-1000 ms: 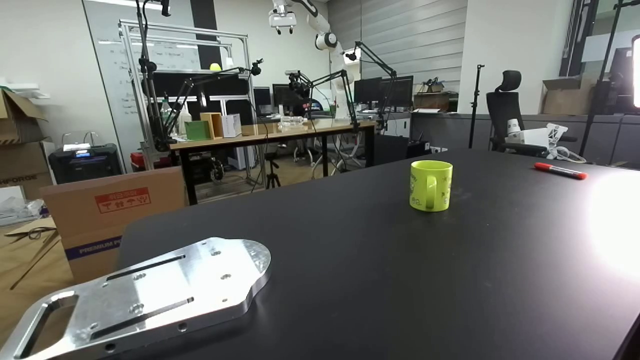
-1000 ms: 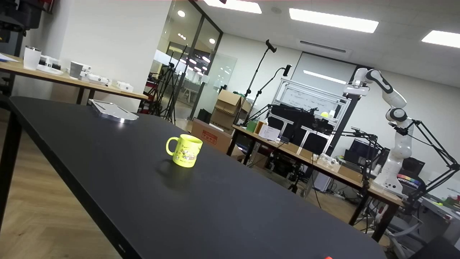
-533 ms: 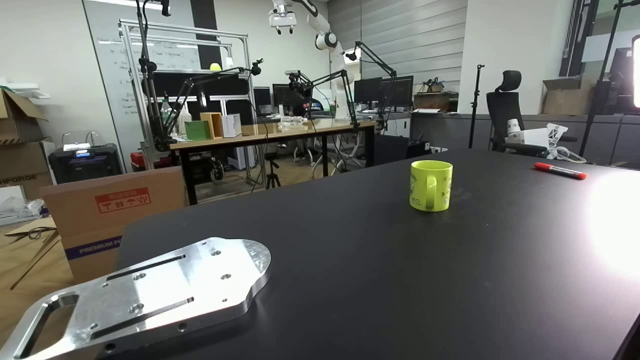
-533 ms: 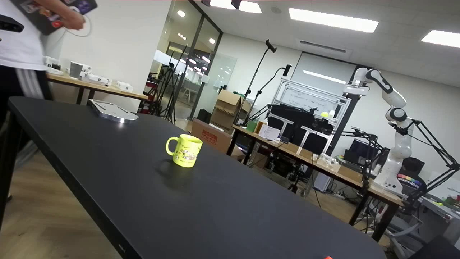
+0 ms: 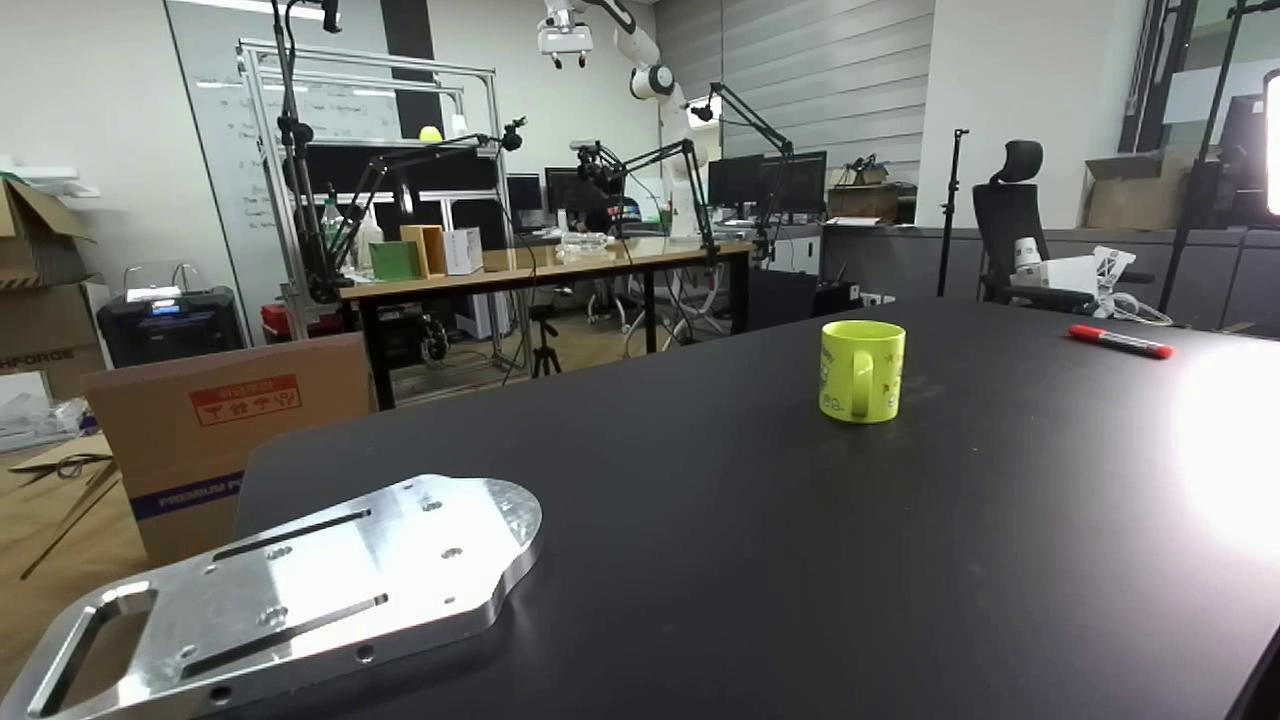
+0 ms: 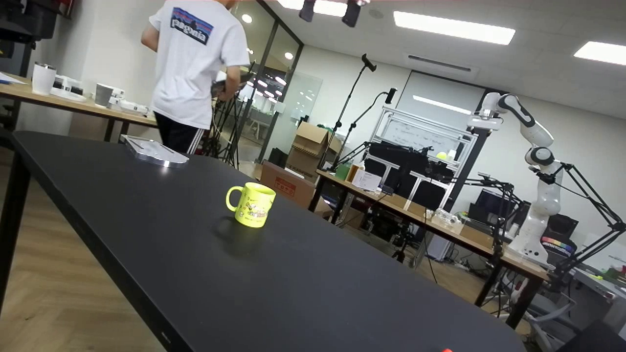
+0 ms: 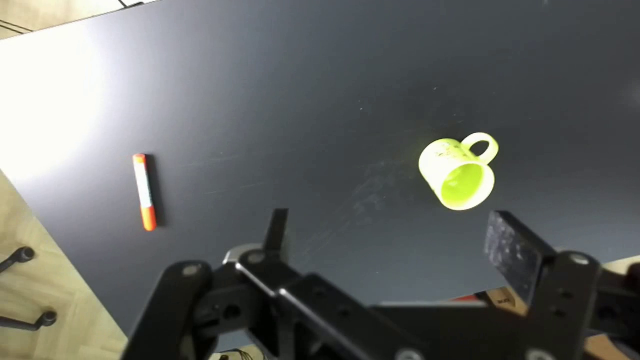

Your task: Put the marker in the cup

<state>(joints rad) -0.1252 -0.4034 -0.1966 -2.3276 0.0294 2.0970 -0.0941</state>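
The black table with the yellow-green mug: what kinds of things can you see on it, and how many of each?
Yellow-green mug: 1
Red marker: 1
Slotted silver metal plate: 1
Total: 3

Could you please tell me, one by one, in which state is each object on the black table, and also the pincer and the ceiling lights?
Cup: upright, and its inside looks empty in the wrist view.
Marker: lying on its side, seemingly capped.
Metal plate: lying flat.
Pincer: open, holding nothing.
Ceiling lights: on.
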